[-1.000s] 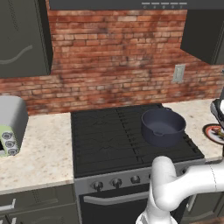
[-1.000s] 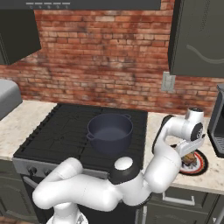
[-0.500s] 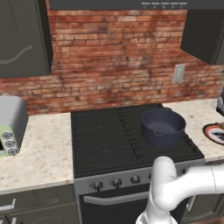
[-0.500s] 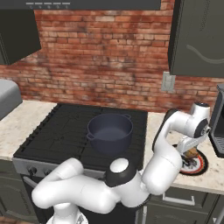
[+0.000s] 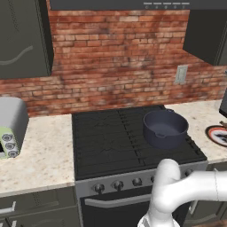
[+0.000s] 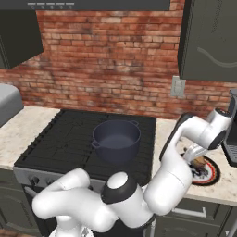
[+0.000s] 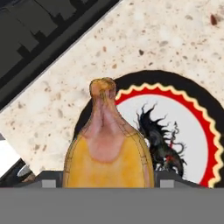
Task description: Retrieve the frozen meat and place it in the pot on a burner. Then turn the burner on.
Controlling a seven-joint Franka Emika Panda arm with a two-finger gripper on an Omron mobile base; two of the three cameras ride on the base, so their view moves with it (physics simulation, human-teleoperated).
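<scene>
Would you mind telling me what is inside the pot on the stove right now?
The pot looks empty; its bare bottom shows. The meat sits in the end effector above the plate.

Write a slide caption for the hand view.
Pincer holding the frozen meat above a red-rimmed plate on the speckled counter.

No legible text, labels or nos. anywhere in view.

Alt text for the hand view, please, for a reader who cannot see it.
An orange-brown piece of meat sits between the gripper fingers, above a red-rimmed plate on a speckled counter. The black stove edge crosses the upper left corner.
</scene>
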